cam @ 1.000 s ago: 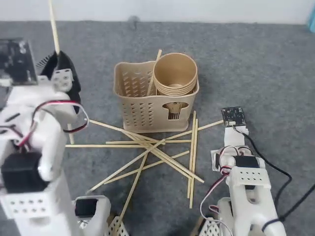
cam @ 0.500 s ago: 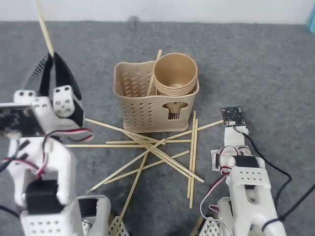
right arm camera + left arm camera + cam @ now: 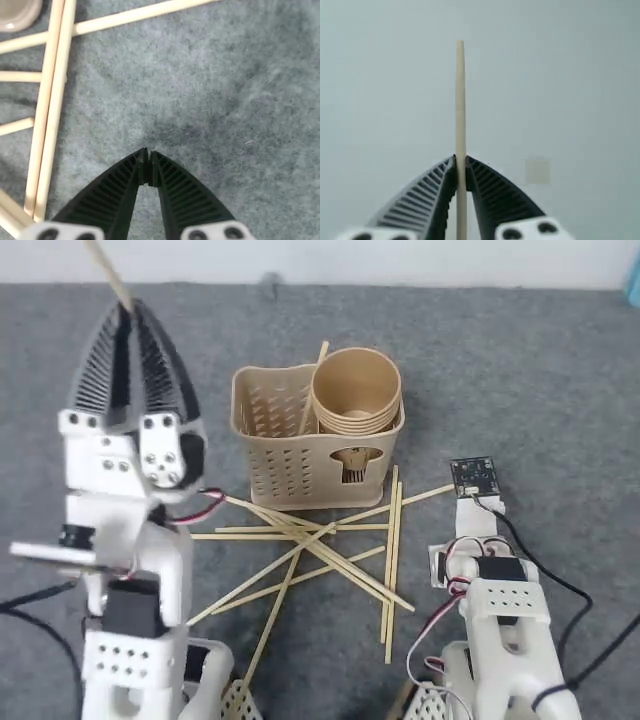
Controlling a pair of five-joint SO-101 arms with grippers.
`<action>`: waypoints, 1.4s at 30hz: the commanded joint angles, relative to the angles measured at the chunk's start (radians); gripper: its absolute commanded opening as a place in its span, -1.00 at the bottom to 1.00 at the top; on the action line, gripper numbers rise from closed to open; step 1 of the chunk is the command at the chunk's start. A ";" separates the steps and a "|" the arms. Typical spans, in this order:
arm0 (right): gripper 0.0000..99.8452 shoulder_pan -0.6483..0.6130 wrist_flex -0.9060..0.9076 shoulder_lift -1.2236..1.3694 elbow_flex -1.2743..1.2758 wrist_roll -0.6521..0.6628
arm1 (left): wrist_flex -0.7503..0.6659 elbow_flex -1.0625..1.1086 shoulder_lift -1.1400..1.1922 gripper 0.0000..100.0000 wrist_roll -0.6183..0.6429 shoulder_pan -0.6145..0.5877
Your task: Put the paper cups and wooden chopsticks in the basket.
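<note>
My left gripper point(image 3: 127, 310) is raised high at the left of the table, shut on a wooden chopstick point(image 3: 108, 272) that sticks up past its tips. In the left wrist view the same chopstick point(image 3: 460, 100) stands clamped between the black fingers point(image 3: 485, 182) of the left gripper point(image 3: 460, 160). The tan basket point(image 3: 270, 455) holds stacked paper cups point(image 3: 356, 390) and one chopstick point(image 3: 313, 380). Several chopsticks point(image 3: 300, 540) lie crossed on the carpet in front of the basket. My right gripper point(image 3: 148, 152) is shut and empty over the carpet, beside two parallel chopsticks point(image 3: 50, 105).
Grey carpet point(image 3: 520, 370) covers the floor. The right arm's forearm and wrist are at the front right with a small circuit board point(image 3: 473, 477) and a black cable point(image 3: 560, 590). A pale wall runs along the back edge.
The left arm has swung up and rightward with the chopstick in its gripper, which now stands taller and closer to the basket. The right arm has not moved.
</note>
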 commanded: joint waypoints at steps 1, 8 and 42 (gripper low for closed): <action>-0.98 0.005 -0.015 -0.022 -0.006 0.018 | 0.008 0.001 -0.008 -0.98 0.002 0.069; -0.98 0.005 -0.008 -0.030 -0.006 0.018 | 0.012 0.031 0.057 -0.98 0.002 0.158; -0.98 0.004 -0.018 -0.030 -0.006 0.018 | -0.115 0.085 0.318 -0.77 0.002 0.006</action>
